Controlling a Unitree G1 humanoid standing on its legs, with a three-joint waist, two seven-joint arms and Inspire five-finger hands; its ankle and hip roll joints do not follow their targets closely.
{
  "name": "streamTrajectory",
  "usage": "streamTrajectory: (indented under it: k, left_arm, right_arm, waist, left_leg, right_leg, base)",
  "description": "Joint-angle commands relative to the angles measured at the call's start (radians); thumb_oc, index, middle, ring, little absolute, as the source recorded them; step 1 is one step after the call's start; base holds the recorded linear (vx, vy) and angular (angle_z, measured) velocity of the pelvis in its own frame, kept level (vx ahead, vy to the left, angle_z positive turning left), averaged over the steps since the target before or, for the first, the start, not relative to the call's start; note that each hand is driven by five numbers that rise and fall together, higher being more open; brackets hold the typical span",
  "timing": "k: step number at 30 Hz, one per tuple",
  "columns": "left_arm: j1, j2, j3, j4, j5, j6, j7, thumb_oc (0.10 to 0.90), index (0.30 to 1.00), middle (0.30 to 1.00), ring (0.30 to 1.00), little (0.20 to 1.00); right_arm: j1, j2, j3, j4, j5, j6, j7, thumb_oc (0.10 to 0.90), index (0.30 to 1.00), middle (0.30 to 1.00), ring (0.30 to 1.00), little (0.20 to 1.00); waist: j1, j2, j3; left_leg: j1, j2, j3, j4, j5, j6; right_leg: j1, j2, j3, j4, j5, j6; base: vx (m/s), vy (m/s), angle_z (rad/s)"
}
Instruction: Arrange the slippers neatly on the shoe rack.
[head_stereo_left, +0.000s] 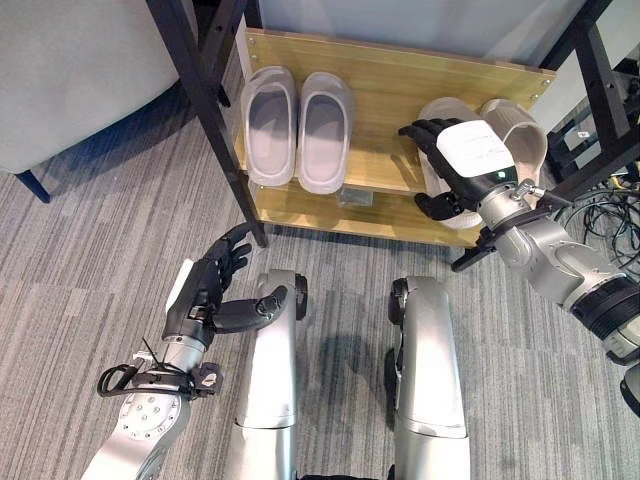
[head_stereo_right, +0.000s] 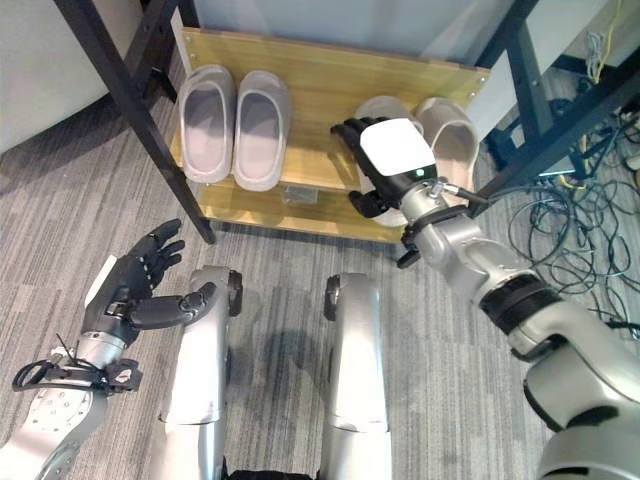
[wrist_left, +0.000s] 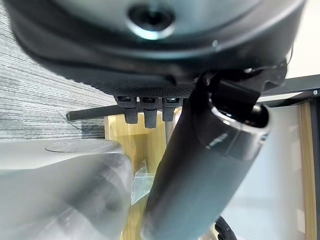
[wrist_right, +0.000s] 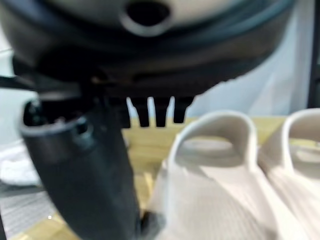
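Right hand (head_stereo_left: 468, 160): fingers straight, over beige slippers (head_stereo_left: 520, 135) on shoe rack (head_stereo_left: 390, 95)
Left hand (head_stereo_left: 205, 285): relaxed, empty, above carpet
Grey slippers (head_stereo_left: 297, 125): paired on rack

I'm in an office-like room — grey carpet (head_stereo_left: 90, 270), black desk legs (head_stereo_left: 205, 100), tangled cables (head_stereo_right: 570, 220) — facing a low wooden shoe rack (head_stereo_left: 390, 100).

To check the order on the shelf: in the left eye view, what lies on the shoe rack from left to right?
Grey slipper → second grey slipper → right hand over a beige slipper → second beige slipper.
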Motion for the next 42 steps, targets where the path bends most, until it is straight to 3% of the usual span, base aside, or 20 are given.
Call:
streamTrajectory:
  k: [1,10,21,31,37,38,42]
  left_arm:
    - [-0.019,-0.004,-0.056,-0.186,-0.009,-0.134,0.017,0.8,0.9,0.9,0.9,0.9]
    - [-0.021,0.002,-0.053,-0.19,-0.015,-0.14,0.023,0.8,0.9,0.9,0.9,0.9]
    - [-0.034,-0.009,-0.059,-0.192,-0.009,-0.144,0.025,0.8,0.9,0.9,0.9,0.9]
    - [-0.022,-0.016,-0.04,-0.193,0.002,-0.141,0.028,0.8,0.9,0.9,0.9,0.9]
    - [0.01,-0.022,0.027,-0.186,0.054,-0.122,0.021,0.8,0.9,0.9,0.9,0.9]
    - [0.017,-0.018,0.071,-0.188,0.102,-0.123,0.023,0.8,0.9,0.9,0.9,0.9]
    - [0.003,-0.019,0.118,-0.18,0.16,-0.121,0.028,0.8,0.9,0.9,0.9,0.9]
  right_arm:
    - [-0.087,-0.128,-0.13,-0.005,0.004,0.007,-0.074,0.8,0.9,0.9,0.9,0.9]
    - [-0.115,-0.097,-0.137,-0.03,0.005,0.003,-0.085,0.8,0.9,0.9,0.9,0.9]
    - [-0.111,-0.045,-0.215,-0.166,0.017,-0.011,-0.097,0.8,0.9,0.9,0.9,0.9]
    - [-0.072,-0.054,-0.282,-0.367,0.028,-0.039,-0.085,0.8,0.9,0.9,0.9,0.9]
    - [0.106,-0.1,-0.467,-0.654,0.07,-0.066,-0.055,0.8,0.9,0.9,0.9,0.9]
    - [0.199,-0.089,-0.559,-0.753,0.072,-0.076,-0.049,0.8,0.9,0.9,0.9,0.9]
    - [0.35,-0.042,-0.703,-0.934,0.078,-0.099,-0.028,0.8,0.9,0.9,0.9,0.9]
  waist:
    - [0.074,0.037,-0.046]
    - [0.074,0.037,-0.046]
    - [0.067,0.024,-0.046]
    - [0.05,0.013,-0.046]
    - [-0.001,-0.024,-0.046]
    - [-0.017,-0.042,-0.046]
    - [-0.026,-0.075,-0.046]
  left_leg:
    - [-0.082,-0.071,-0.05,0.017,0.059,0.013]
    - [-0.082,-0.069,-0.048,0.011,0.06,0.011]
    - [-0.082,-0.069,-0.04,0.013,0.059,0.012]
    - [-0.082,-0.065,-0.02,0.005,0.062,0.013]
    - [-0.082,-0.056,0.044,-0.046,0.098,0.015]
    - [-0.082,-0.053,0.07,-0.079,0.112,0.017]
    - [-0.082,-0.046,0.097,-0.205,0.151,0.016]
  right_leg:
    - [-0.094,0.006,-0.042,-0.142,0.434,-0.196]
    - [-0.094,0.007,-0.048,-0.143,0.434,-0.196]
    - [-0.094,0.013,-0.044,-0.139,0.445,-0.197]
    - [-0.094,0.017,-0.033,-0.138,0.441,-0.196]
    - [-0.094,0.02,-0.012,-0.14,0.431,-0.2]
    - [-0.094,0.016,-0.01,-0.157,0.433,-0.198]
    - [-0.093,0.002,-0.024,-0.227,0.44,-0.196]
  base:
    - [0.0,0.0,0.0]
    - [0.0,0.0,0.0]
    - [0.0,0.0,0.0]
    - [0.0,0.0,0.0]
    - [0.06,-0.073,0.04]
    - [0.12,-0.139,0.07]
    - [0.08,-0.102,0.14]
